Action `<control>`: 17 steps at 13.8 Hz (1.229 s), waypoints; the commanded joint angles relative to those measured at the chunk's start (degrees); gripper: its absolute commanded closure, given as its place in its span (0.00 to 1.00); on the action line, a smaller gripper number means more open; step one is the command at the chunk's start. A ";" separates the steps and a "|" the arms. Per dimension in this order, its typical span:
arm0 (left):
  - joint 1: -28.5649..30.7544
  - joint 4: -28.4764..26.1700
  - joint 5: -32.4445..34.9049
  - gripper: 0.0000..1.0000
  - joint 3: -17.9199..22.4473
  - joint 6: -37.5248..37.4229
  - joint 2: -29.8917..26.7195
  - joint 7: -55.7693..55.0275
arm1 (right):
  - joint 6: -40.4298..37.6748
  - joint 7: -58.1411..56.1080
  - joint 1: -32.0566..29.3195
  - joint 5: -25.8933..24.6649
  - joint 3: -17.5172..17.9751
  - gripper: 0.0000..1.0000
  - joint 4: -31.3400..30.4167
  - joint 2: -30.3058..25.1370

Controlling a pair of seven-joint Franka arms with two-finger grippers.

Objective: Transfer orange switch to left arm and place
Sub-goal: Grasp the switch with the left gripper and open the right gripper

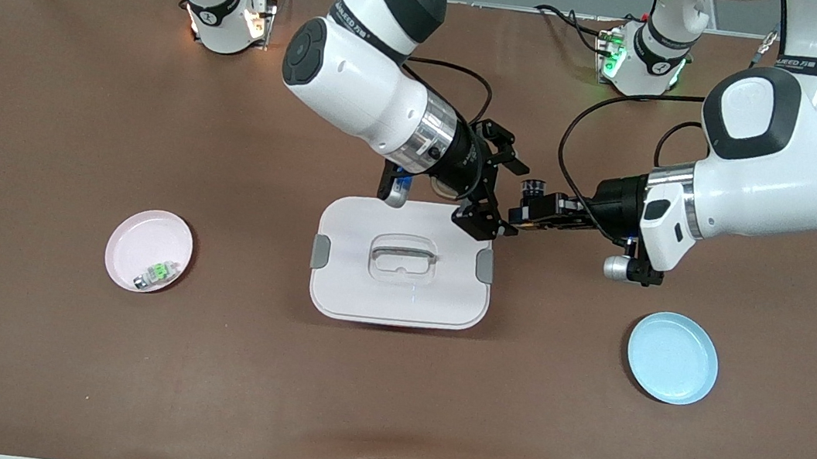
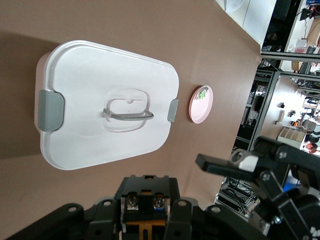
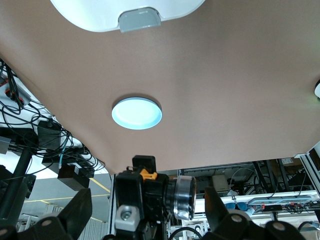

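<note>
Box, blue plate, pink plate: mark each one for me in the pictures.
box (image 1: 370, 287), front view, bare lid below the handle
blue plate (image 1: 672, 358), front view, plate centre
pink plate (image 1: 142, 240), front view, bare middle

pink plate (image 1: 148, 250) with green-silver part (image 1: 157, 274), blue plate (image 1: 672, 358)

white arms (image 1: 363, 91), black joint bands, black cables

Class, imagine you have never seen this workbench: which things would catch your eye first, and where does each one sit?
Two big white robot arms meet in mid-air over the corner of the large white rounded box at the table's middle: the left gripper is shut on the tiny black orange-ended switch, and the right gripper stands open beside it. Toward the right arm's end lies a round pink plate with a small green-and-silver part; toward the left arm's end, a round blue plate.
</note>
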 commanded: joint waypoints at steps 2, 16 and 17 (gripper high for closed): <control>0.10 -0.28 3.37 1.00 0.01 0.22 -0.41 -0.90 | -6.47 -7.37 -3.24 0.38 0.43 0.00 1.44 0.03; 6.60 -0.11 46.96 1.00 0.28 -12.27 1.08 -14.78 | -48.22 -76.43 -17.04 -15.77 -1.15 0.00 1.00 -6.73; 7.39 0.07 48.90 1.00 0.28 -11.92 1.78 -15.14 | -49.64 -82.31 -18.18 -18.14 -1.15 0.00 0.91 -7.26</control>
